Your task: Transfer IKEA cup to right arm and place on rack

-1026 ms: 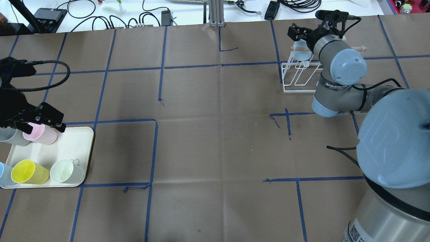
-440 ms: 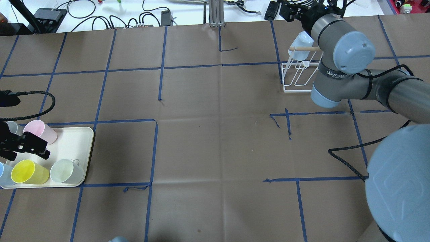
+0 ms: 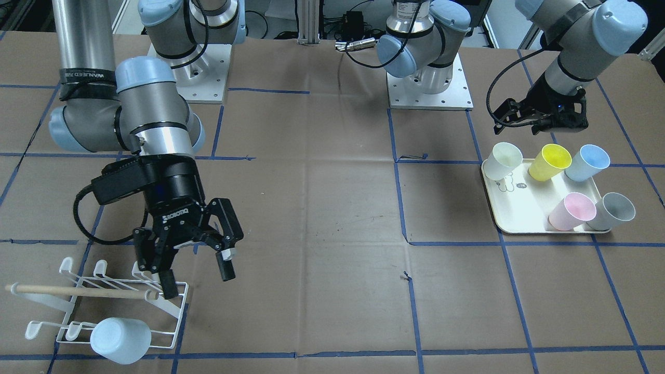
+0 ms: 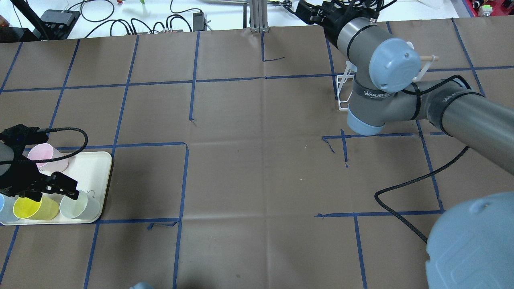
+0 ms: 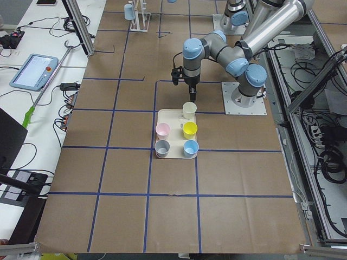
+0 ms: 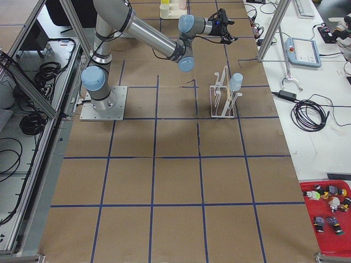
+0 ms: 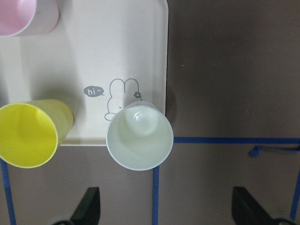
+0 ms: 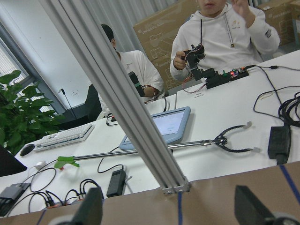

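Right claw (image 3: 196,278) apart, empty, high near rack (image 3: 78,291) by surface's (image 3: 332,218) far edge; blue cup (image 3: 120,340) on rack. Left claw (image 7: 166,202) apart, over white cup (image 7: 139,136) on tray (image 7: 93,56), toward left edge.

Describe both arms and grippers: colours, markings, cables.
Both the right arm and the left arm are silver-grey tubes with pale blue joint caps. The right arm wears a black band lettered in white. A black cable loops at each wrist. The right gripper and left gripper are black.
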Robot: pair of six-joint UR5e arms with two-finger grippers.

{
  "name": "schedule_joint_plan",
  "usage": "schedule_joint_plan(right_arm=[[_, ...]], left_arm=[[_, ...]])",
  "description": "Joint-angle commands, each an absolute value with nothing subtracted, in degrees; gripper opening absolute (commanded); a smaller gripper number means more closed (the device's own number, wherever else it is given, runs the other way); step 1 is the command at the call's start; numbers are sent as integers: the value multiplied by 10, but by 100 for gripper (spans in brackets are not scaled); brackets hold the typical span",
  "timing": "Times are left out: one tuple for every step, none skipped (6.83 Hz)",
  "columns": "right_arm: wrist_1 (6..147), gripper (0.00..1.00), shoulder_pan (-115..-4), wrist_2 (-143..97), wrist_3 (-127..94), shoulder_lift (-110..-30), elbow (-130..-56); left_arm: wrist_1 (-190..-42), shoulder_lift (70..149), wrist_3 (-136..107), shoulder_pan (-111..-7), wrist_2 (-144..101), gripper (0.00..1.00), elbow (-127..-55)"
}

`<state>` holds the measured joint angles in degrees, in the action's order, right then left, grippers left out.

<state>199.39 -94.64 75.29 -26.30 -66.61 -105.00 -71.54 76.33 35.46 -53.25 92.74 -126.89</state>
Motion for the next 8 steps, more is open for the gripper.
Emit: schedule_joint_plan(right_arm=[[1992,100,-973,714,-441,-667,-1050],[1992,100,-975,704,-509,-669,-1049],[1992,100,-976,701,-523,-670,-1049],[1992,100,-976,689,-527,-673,-1050],[1991,100,-977,689,-534,-680,-1052],[1991,100,-977,689,-534,-685,-1054],[1991,100,-978,689,-535,-686,-1055],[1991,100,-981,689,-535,-686,-1055]], left_arm=[[-670,774,354,-533,914,98,-1309],[-637,796,355,-533,911,98,-1317],[-615,821,355,-535,911,98,-1321],[-603,833,355,-535,911,97,-1325],[-599,839,355,-534,911,96,-1332],[-593,850,356,-533,912,96,-1334],[-592,853,358,-533,916,91,-1334],[-592,848,360,-533,918,75,-1333]])
